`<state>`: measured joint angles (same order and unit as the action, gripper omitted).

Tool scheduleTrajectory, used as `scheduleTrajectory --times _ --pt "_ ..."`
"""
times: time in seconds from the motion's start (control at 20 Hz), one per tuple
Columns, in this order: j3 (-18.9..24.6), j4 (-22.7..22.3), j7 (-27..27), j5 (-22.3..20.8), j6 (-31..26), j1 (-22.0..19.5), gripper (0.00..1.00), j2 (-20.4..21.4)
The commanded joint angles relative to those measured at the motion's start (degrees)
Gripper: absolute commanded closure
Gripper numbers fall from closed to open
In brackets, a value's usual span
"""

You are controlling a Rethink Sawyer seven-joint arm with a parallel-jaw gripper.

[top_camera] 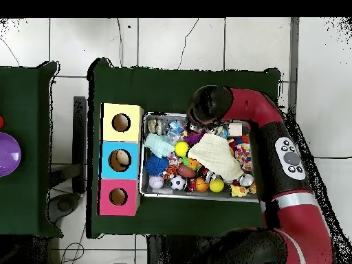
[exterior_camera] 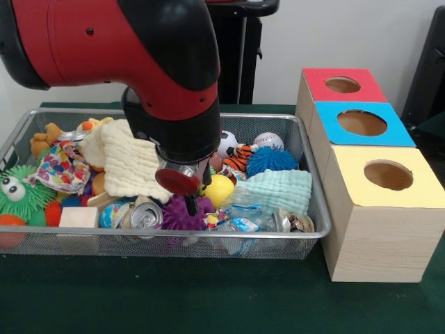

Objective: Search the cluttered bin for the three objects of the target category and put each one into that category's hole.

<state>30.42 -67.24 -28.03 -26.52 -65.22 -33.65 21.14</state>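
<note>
The wire mesh bin [exterior_camera: 208, 239] is full of toys; it also shows in the overhead view [top_camera: 144, 155]. Crumpled clear plastic bottles with blue labels [exterior_camera: 240, 212] lie at its front right, next to a mint cloth [exterior_camera: 281, 189]; I cannot count them. In the overhead view they lie near the bin's top left [top_camera: 176, 128]. My gripper [exterior_camera: 201, 174] hangs low over the bin's front middle, mostly hidden behind the red and black wrist [exterior_camera: 179, 179], above a purple spiky ball [exterior_camera: 182, 212]. The blue-panelled hole [exterior_camera: 361, 123] is the middle one of the wooden box [top_camera: 119, 160].
A silver can [exterior_camera: 146, 216] lies at the bin's front, another [exterior_camera: 288, 221] by the bottles. A cream cloth [exterior_camera: 132, 163], a yellow ball [exterior_camera: 219, 189], a blue spiky ball [exterior_camera: 271, 160] and a green spiky toy [exterior_camera: 17, 191] fill the bin. Red [exterior_camera: 342, 85] and yellow [exterior_camera: 388, 175] holes flank the blue.
</note>
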Motion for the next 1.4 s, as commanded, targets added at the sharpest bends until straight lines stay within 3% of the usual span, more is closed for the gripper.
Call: scheduleTrajectory --times 0.05,0.55,1.4 --pt "3.2 -4.4 3.0 1.0 3.9 -2.8 0.00 0.5" --pt "2.9 -0.4 0.1 0.5 5.7 -0.7 0.00 -3.8" --pt "5.7 -5.8 1.7 3.7 7.9 -2.7 0.00 -4.0"
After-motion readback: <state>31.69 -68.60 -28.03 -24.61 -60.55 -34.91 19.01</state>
